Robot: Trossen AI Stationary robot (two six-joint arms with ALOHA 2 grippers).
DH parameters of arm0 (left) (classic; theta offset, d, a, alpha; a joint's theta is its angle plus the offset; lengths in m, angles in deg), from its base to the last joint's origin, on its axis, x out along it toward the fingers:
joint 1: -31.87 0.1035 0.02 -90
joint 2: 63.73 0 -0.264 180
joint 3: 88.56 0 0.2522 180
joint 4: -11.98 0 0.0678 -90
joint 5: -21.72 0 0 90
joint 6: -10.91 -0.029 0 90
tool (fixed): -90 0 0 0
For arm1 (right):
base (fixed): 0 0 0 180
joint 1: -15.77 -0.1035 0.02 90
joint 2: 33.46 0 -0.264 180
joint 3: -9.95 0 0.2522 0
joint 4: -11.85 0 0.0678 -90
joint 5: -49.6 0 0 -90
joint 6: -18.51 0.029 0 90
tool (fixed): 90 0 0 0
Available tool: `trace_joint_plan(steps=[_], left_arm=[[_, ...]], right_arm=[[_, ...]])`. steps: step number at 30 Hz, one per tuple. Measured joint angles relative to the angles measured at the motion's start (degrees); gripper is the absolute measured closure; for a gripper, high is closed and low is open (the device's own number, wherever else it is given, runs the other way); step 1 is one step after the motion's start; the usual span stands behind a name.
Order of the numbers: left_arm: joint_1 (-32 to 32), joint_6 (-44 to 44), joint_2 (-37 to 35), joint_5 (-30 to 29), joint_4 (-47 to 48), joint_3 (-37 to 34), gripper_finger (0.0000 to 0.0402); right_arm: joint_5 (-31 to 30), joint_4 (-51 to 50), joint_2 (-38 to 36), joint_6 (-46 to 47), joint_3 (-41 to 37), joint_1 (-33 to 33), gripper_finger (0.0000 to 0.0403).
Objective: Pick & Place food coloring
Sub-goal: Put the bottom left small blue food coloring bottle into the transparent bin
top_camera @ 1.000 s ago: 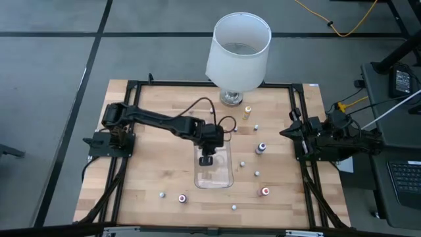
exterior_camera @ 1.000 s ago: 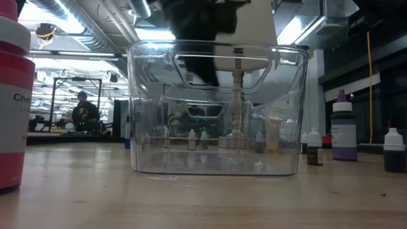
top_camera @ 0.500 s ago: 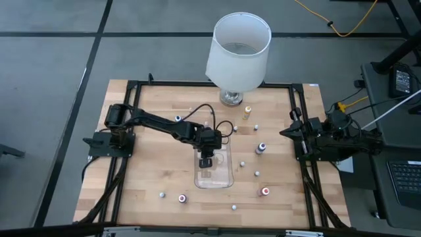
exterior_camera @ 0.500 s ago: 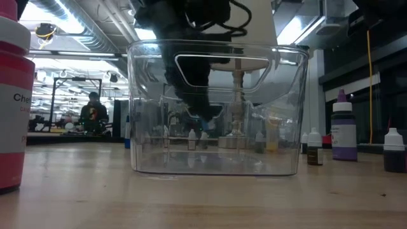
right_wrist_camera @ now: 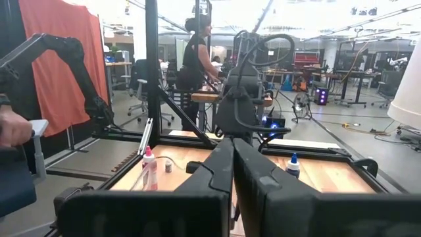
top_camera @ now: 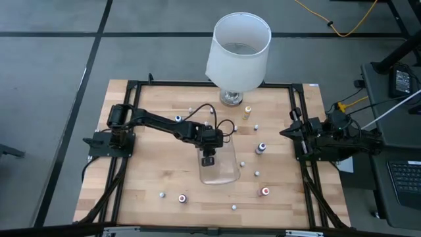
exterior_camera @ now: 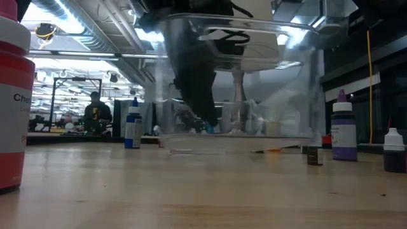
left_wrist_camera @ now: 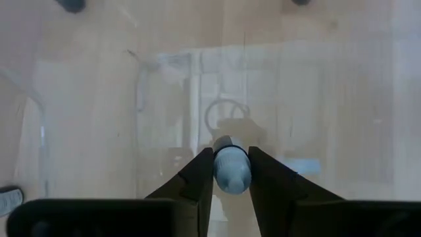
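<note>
Left gripper pinching blue-capped bottle, long axis lying along fingers, inside clear smooth plastic tray. Right gripper resting, fingers pressed together.

You've got a wooden worktop with a black frame around it. A clear plastic tray sits mid-worktop; the low view shows it tilted, one edge lifted. A big white lamp stands at the far edge. A yellow cable lies on the floor beyond. Your low view shows a person far back in the room.
</note>
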Motion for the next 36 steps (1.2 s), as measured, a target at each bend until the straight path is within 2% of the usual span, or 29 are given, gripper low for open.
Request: trace_joint_plan(steps=[9, 17, 27, 36], left_arm=[[-2.0, -2.3, 0.5, -0.2, 6.2, 6.2, 0.0324], [-3.0, -8.3, 0.3, -5.7, 13.7, 14.8, 0.0320], [-5.1, -17.7, 0.6, -3.5, 13.5, 17.2, 0.0320], [-4.1, -20.3, 7.4, 2.1, 13.3, 19.9, 0.0323]], right_arm=[[0.0, 0.0, 0.0, -0.1, 0.0, 0.0, 0.0387], [0.0, 0.0, 0.0, -0.2, 0.0, 0.0, 0.0387], [-0.1, 0.0, 0.0, -0.2, 0.0, 0.0, 0.0387], [-0.2, -0.1, 0.0, 0.0, 0.0, 0.0, 0.0387]])
